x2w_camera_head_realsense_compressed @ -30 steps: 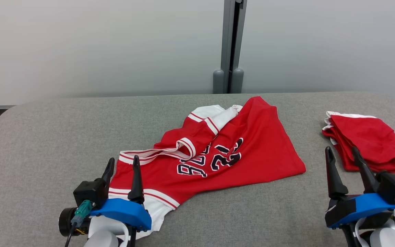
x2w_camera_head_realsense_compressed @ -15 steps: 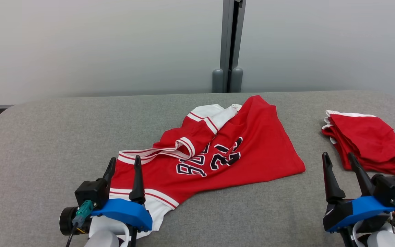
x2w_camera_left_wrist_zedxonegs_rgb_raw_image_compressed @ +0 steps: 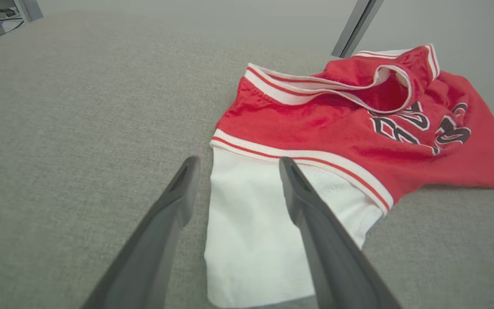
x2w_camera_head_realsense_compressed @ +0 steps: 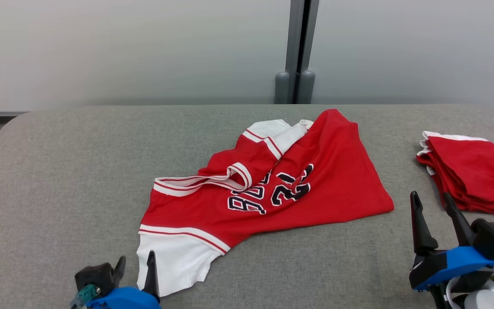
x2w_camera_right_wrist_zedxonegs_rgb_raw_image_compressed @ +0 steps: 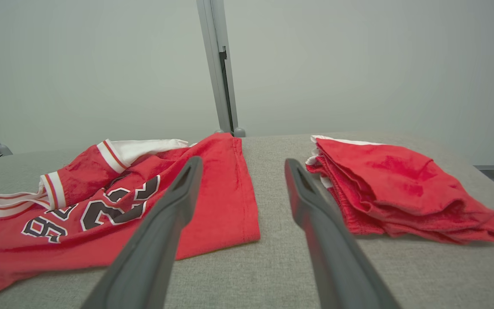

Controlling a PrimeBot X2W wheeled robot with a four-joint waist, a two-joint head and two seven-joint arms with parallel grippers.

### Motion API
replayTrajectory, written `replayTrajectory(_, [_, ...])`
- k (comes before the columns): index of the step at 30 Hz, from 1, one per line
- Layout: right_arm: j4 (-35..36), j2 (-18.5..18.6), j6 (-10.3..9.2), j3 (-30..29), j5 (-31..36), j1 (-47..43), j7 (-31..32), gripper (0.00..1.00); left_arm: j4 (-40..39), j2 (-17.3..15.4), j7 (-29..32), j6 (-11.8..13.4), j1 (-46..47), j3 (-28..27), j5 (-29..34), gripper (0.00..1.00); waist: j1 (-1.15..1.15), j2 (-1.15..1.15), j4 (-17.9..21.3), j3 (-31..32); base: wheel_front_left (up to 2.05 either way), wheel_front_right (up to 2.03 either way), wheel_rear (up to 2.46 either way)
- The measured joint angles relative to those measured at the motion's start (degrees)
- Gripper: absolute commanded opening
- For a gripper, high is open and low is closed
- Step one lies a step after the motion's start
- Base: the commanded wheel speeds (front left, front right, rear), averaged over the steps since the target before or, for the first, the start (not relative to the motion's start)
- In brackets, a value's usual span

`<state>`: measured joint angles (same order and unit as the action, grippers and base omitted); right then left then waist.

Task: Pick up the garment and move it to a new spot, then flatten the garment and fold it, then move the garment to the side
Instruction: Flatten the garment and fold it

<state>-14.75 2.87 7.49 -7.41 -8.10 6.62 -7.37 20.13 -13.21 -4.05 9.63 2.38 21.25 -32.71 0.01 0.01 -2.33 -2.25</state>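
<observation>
Left gripper (x2w_camera_head_realsense_compressed: 136, 257) has drawn back toward the near edge, jaws apart over the jersey's white end. The grey tabletop (x2w_camera_head_realsense_compressed: 58, 171) carries the crumpled red jersey (x2w_camera_head_realsense_compressed: 324, 171) at centre and a folded red pile (x2w_camera_head_realsense_compressed: 474, 171) by the right edge. Right gripper (x2w_camera_head_realsense_compressed: 429, 195) hovers between them, jaws apart.

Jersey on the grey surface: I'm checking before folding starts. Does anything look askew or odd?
Yes. The red jersey lies diagonally and rumpled: its striped trim is bunched over the lettering, so it isn't flat. The folded red pile beside it looks tidy.
</observation>
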Motion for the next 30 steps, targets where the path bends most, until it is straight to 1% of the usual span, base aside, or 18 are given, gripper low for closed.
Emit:
replayTrajectory(7, [-0.74, 0.0, 0.0, 0.01, 0.18, 0.04, -0.29, 1.0, -1.72, -0.33, 7.86, 2.15, -3.57, 0.1, -2.9, 1.0, 0.0, 0.0, -0.32, -0.35, 0.0, 0.0, 0.0])
replayTrajectory(10, [-0.97, -0.01, 0.0, 0.38, 0.32, 0.07, -0.29, 1.0, -1.78, -0.41, 10.33, 2.52, -4.05, 0.35, -3.77, 1.0, 0.0, 0.0, 0.02, -0.33, 0.0, 0.0, 0.0])
replayTrajectory(15, [-1.15, 0.0, 0.0, 0.49, 0.56, 0.08, -0.26, 1.0, -1.93, 0.48, 11.02, 2.33, -4.45, 0.12, -5.55, 1.0, 0.0, 0.0, 0.72, -0.33, 0.0, 0.0, 0.0])
replayTrajectory(20, [-1.14, 0.0, 0.0, 0.64, 1.02, 0.07, 0.05, 1.0, 0.19, 1.16, 11.04, 1.9, -3.99, -0.21, -6.76, 1.0, 0.0, 0.0, 1.42, -0.39, 0.0, 0.0, 0.0])
replayTrajectory(25, [-1.04, 0.0, 0.0, 0.76, 1.26, 0.05, 0.26, 1.0, 1.99, 2.14, 10.61, 0.89, -2.27, -0.07, -7.32, 0.99, 0.0, 0.0, 1.8, -0.52, 0.0, 0.0, 0.0])
replayTrajectory(26, [-1.07, 0.0, 0.0, 0.76, 1.47, 0.05, 0.55, 1.0, 2.25, 2.24, 10.42, 0.67, -2.0, 0.02, -7.31, 0.52, 0.0, -0.01, 1.8, -0.56, 0.0, 0.0, 0.0])
replayTrajectory(27, [-1.14, 0.0, 0.0, 0.75, 1.58, 0.05, 0.76, 1.0, 2.47, 2.31, 10.23, 0.52, -1.81, 0.1, -7.3, 0.31, 0.0, -0.01, 1.78, -0.61, 0.0, 0.0, 0.0])
replayTrajectory(28, [-1.32, 0.0, 0.0, 0.75, 1.79, 0.07, 0.91, 1.0, 2.75, 2.37, 9.96, 0.29, -1.55, 0.29, -7.19, 0.0, -0.01, -0.01, 1.75, -0.71, 0.0, 0.0, 0.0])
replayTrajectory(30, [-2.12, -0.01, 0.0, 0.57, 2.25, 0.28, 1.94, 1.0, 2.82, 2.6, 9.12, -0.08, -0.71, 0.42, -7.04, 0.0, 0.0, -0.01, 1.6, -1.04, 0.0, 0.0, 0.0])
